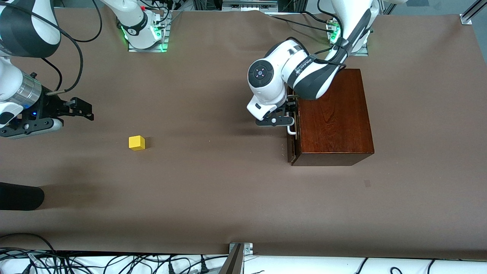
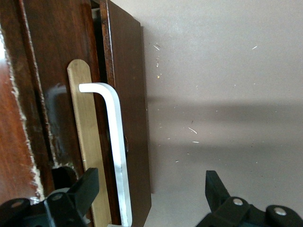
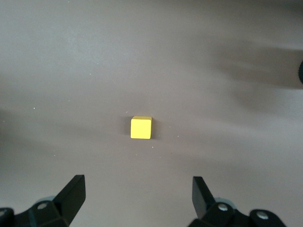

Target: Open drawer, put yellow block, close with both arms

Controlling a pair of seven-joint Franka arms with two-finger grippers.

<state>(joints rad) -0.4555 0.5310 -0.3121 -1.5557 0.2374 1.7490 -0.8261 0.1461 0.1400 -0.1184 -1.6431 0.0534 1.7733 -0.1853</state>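
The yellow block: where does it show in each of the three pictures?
Front view: yellow block alone on the brown table, toward the right arm's end.
Left wrist view: not in it.
Right wrist view: near the picture's middle, ahead of the open right gripper.
Shared landmark: the brown table.

The left arm covers the far corner of the wooden box and most of the white handle. The drawer's inside is hidden. The right arm is cut off by the frame edge. A dark object at the tabletop's right-arm end is cropped and unidentifiable.
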